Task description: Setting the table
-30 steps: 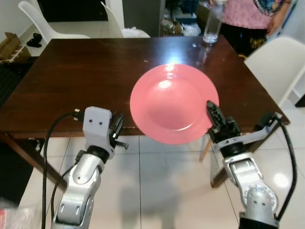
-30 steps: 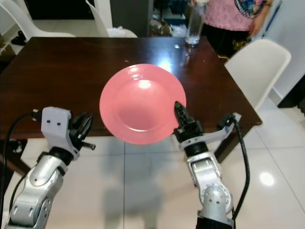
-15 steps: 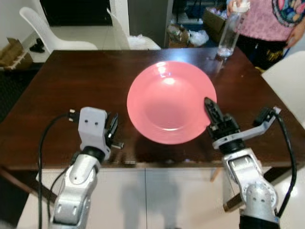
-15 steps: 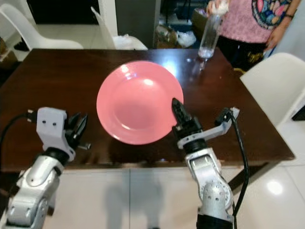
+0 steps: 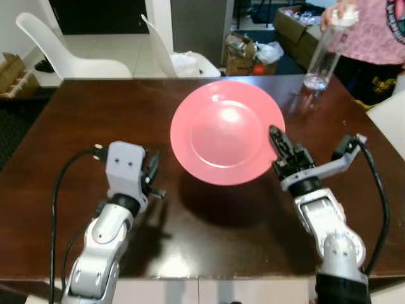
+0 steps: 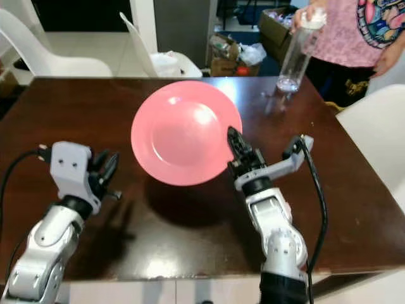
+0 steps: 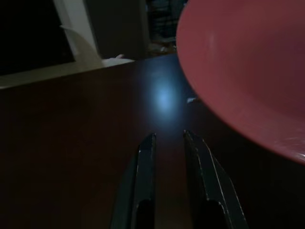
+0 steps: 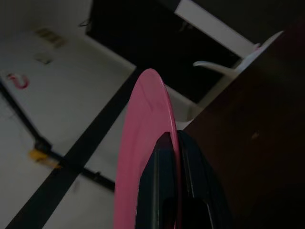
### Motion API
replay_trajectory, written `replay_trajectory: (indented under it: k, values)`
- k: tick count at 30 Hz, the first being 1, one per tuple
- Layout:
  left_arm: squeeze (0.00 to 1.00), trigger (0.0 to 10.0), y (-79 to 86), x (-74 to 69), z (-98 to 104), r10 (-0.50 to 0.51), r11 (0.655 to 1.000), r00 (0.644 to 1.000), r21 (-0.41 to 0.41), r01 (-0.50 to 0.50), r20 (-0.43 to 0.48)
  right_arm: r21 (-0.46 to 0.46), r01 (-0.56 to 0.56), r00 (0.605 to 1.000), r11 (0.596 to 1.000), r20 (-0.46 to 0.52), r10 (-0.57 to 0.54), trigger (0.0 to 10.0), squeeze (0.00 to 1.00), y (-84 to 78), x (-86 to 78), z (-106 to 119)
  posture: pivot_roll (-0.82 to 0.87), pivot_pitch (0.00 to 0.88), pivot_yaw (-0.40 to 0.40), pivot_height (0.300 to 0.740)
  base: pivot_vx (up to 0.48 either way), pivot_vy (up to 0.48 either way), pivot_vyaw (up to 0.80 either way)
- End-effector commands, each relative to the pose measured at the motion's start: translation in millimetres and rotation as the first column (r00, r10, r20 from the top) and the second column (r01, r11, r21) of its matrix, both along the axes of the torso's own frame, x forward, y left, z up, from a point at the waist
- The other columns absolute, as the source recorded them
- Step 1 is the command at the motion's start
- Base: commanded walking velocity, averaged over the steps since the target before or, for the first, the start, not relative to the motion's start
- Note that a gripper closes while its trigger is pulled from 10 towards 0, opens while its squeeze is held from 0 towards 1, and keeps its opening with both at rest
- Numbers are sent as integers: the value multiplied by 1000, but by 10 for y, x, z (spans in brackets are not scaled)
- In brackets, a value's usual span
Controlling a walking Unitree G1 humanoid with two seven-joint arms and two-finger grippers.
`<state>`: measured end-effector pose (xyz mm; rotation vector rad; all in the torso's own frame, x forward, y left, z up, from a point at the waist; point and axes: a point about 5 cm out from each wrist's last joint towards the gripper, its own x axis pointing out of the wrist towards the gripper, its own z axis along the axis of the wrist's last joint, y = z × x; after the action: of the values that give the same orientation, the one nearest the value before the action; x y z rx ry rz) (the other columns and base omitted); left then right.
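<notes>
Overhead, right end effector (image 5: 276,137) clamps pink plate (image 5: 223,131) above table (image 5: 63,126); left end effector (image 5: 152,171) slightly apart.

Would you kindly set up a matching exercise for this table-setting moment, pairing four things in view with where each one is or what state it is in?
Things:
1. pink plate
2. left gripper
3. clear bottle
4. white chair

Places or states:
A. standing at the table's far right corner, a person's hand on its cap
B. pinched at its rim by the right gripper, held above the dark table
C. beyond the table's far left corner
D. holding nothing, over the table to the left of the plate

Pairs: 1-B, 2-D, 3-A, 4-C
</notes>
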<state>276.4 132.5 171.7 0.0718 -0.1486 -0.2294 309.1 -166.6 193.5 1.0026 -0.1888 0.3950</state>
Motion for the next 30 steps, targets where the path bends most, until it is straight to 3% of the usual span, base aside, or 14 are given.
replay_trajectory:
  k: [1,10,15,16,21,24,26,27,30]
  values:
    - [0,10000,42,-29,-43,14,1000,1000,5,-14,-26,7,2,1000,1000,5,-2,10000,0,-19,11,-4,-13,22,79,740,255,0,0]
    - [0,10000,130,-70,-75,12,1000,999,27,-11,-52,12,-62,998,998,-25,62,10000,0,23,70,-48,-3,26,85,740,28,0,0]
    - [0,10000,215,-89,-41,15,998,999,63,-12,-40,2,-63,995,998,-71,63,10000,0,67,235,-61,27,41,92,740,0,0,0]
    - [0,10000,333,-73,37,32,994,999,101,-30,-19,3,-53,993,999,-104,53,10000,0,91,329,-71,54,53,93,740,0,0,0]
    - [0,10000,550,-46,221,48,987,999,156,-51,25,0,-44,988,999,-145,43,10000,0,143,443,-88,74,65,93,740,0,0,0]
    - [0,10000,752,-36,554,0,972,997,234,-18,76,41,-49,981,998,-188,56,10000,0,225,587,-102,124,91,99,740,0,0,0]
    - [0,10000,752,-34,726,-53,962,994,270,26,93,65,-39,974,997,-220,53,10000,0,245,668,-136,133,97,100,740,0,0,0]
    - [0,10000,675,-34,811,-107,954,990,289,75,95,121,-43,971,992,-227,70,10000,0,258,712,-149,146,104,107,740,0,0,0]
    - [0,10000,563,-46,841,-166,942,982,308,131,89,169,-46,963,985,-254,88,10000,0,304,748,-179,155,116,114,740,0,0,0]
